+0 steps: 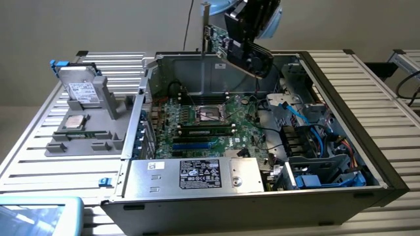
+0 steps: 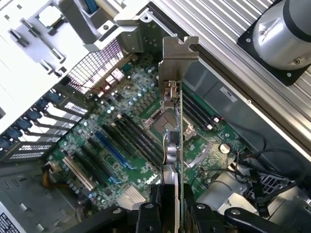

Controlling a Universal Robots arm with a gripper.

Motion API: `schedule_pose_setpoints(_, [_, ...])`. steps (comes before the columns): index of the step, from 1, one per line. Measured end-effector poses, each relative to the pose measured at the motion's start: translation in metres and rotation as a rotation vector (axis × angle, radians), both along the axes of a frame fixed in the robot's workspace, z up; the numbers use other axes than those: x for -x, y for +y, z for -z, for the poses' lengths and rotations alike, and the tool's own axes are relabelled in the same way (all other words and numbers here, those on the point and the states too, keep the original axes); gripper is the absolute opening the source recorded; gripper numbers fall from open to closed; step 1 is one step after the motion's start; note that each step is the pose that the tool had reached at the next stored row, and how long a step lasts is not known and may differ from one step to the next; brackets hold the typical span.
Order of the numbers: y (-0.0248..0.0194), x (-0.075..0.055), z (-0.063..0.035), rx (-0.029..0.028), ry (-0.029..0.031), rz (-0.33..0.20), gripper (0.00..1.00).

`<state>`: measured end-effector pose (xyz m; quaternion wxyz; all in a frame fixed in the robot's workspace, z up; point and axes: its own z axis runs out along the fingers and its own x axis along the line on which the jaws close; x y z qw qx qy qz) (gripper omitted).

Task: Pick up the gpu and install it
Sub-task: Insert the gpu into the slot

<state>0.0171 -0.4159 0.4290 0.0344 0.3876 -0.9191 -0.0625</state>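
My tool (image 2: pixel 172 213) is clamped on the gpu (image 1: pixel 228 42), a flat rectangular card with a green circuit-board face, a black cover on the other face and a silver metal end bracket (image 2: pixel 178 51). My fingers (image 2: pixel 147 216) press its two flat faces near the middle of its length. The card hangs in the air above the far wall of the open dark-grey metal computer case (image 1: pixel 341 103), touching nothing. In the exterior view it sits tilted, with the bracket at the end towards that view's left.

From the wrist I look along the card's edge down to the green motherboard (image 2: pixel 126 131). There a long blue expansion slot (image 2: pixel 109 148) lies among black ones near the perforated rear wall.

I judge this step to be carrying the card to its slot. Doing it well means gripping firmly on the flat faces and levelling out the tilt. The card's contact edge should run parallel to the slot, with the bracket facing the rear openings. I should stay clear of the long black memory sticks (image 1: pixel 206 130) and the loose blue cables (image 1: pixel 295 110), which could snag a corner
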Motion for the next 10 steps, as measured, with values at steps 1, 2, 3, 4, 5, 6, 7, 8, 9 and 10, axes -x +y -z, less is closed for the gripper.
schedule_pose_setpoints(1, [0.0000, 0.0000, 0.0001, 0.0001, -0.0011, -0.018, 0.28])
schedule_pose_setpoints(2, [0.0000, 0.0000, 0.0002, 0.0001, -0.0021, -0.036, 0.28])
schedule_pose_setpoints(3, [0.0000, 0.0000, 0.0003, 0.0001, -0.0030, -0.054, 0.28])
schedule_pose_setpoints(4, [0.0000, 0.0000, 0.0004, 0.0000, -0.0038, -0.072, 0.28])
schedule_pose_setpoints(5, [0.0000, 0.0000, 0.0006, 0.0000, -0.0042, -0.090, 0.28])
schedule_pose_setpoints(6, [0.0000, 0.0000, 0.0007, 0.0000, -0.0045, -0.110, 0.28])
schedule_pose_setpoints(7, [0.0000, 0.0000, 0.0009, 0.0000, -0.0045, -0.126, 0.28])
schedule_pose_setpoints(8, [0.0000, 0.0000, 0.0012, -0.0001, -0.0045, -0.145, 0.28])
schedule_pose_setpoints(9, [0.0000, 0.0000, 0.0015, -0.0001, -0.0045, -0.163, 0.28])
schedule_pose_setpoints(10, [0.0000, 0.0000, 0.0017, -0.0001, -0.0045, -0.181, 0.28])
